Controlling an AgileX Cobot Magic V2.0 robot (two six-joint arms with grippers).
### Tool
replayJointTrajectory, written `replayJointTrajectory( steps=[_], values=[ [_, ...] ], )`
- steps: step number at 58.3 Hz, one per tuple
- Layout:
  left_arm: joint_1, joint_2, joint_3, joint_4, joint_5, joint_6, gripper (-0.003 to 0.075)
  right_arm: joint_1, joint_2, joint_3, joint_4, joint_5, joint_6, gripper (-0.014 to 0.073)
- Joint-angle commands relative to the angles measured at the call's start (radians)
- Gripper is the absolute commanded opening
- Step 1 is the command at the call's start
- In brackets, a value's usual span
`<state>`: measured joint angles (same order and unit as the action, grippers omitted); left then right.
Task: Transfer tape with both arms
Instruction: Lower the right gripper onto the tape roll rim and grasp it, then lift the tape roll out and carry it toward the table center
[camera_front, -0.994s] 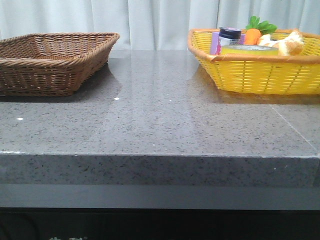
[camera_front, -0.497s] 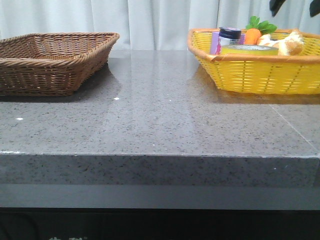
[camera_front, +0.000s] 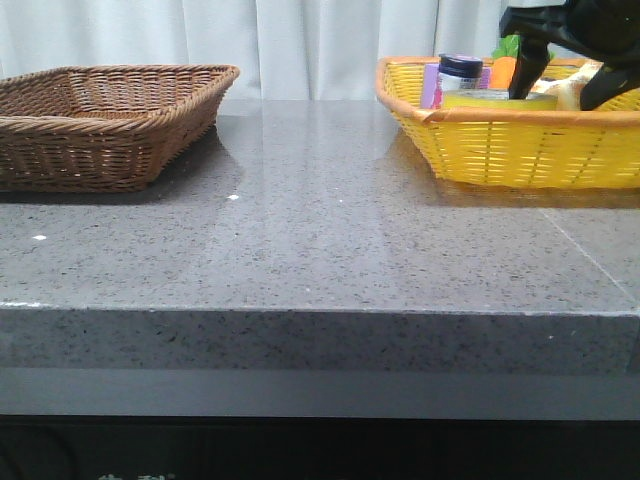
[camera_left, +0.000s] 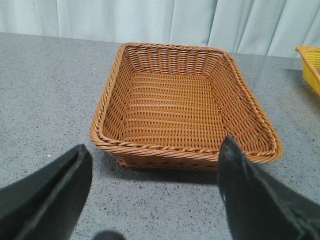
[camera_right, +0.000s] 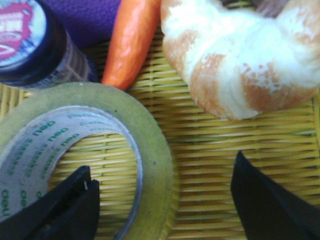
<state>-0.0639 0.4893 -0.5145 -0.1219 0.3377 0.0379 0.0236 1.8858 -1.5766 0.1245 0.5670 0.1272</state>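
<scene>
Your right gripper (camera_right: 160, 200) hangs open over the tape (camera_right: 95, 150) in the yellow basket (camera_front: 520, 150); your left gripper (camera_left: 155, 195) is open too.

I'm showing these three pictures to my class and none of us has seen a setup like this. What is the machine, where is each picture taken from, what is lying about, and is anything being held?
It is a robot with two arms, each ending in a two-fingered gripper. One camera looks forward over the grey table; the other two sit on the wrists. The left wrist view shows the open left gripper above the table before an empty brown wicker basket. The right gripper is open too, reaching into the yellow basket. Its wrist view shows the tape lying flat there, beside a black-lidded jar, a carrot and what looks like a pastry. Nothing is held.
</scene>
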Motion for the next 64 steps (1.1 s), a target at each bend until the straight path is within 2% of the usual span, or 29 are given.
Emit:
replayJointTrajectory(
  steps=[1, 5, 16, 23, 37, 54, 64],
  values=[
    [0.001, 0.009, -0.036, -0.01, -0.072, -0.011, 0.0511, -0.005, -0.046, -0.037, 0.004, -0.056, 0.002, 0.0526],
    [0.001, 0.009, -0.036, -0.01, -0.072, -0.011, 0.0511, -0.005, -0.046, -0.037, 0.004, -0.056, 0.002, 0.0456],
    [0.001, 0.009, -0.036, -0.01, -0.072, -0.011, 0.0511, -0.005, -0.046, -0.037, 0.004, -0.056, 0.002, 0.0191],
    [0.001, 0.009, -0.036, -0.01, -0.072, -0.011, 0.0511, -0.005, -0.048, -0.037, 0.012, -0.057, 0.002, 0.0109],
    [0.001, 0.009, -0.036, -0.01, -0.072, -0.011, 0.0511, -0.005, -0.093, -0.037, 0.022, -0.065, 0.002, 0.0087],
    [0.001, 0.009, -0.036, -0.01, -0.071, -0.011, 0.0511, 0.0, -0.249, -0.035, 0.022, -0.059, -0.002, 0.0087],
    [0.001, 0.009, -0.036, -0.01, -0.069, -0.011, 0.0511, 0.056, -0.37, 0.005, 0.022, -0.071, -0.025, 0.0087]
  ],
)
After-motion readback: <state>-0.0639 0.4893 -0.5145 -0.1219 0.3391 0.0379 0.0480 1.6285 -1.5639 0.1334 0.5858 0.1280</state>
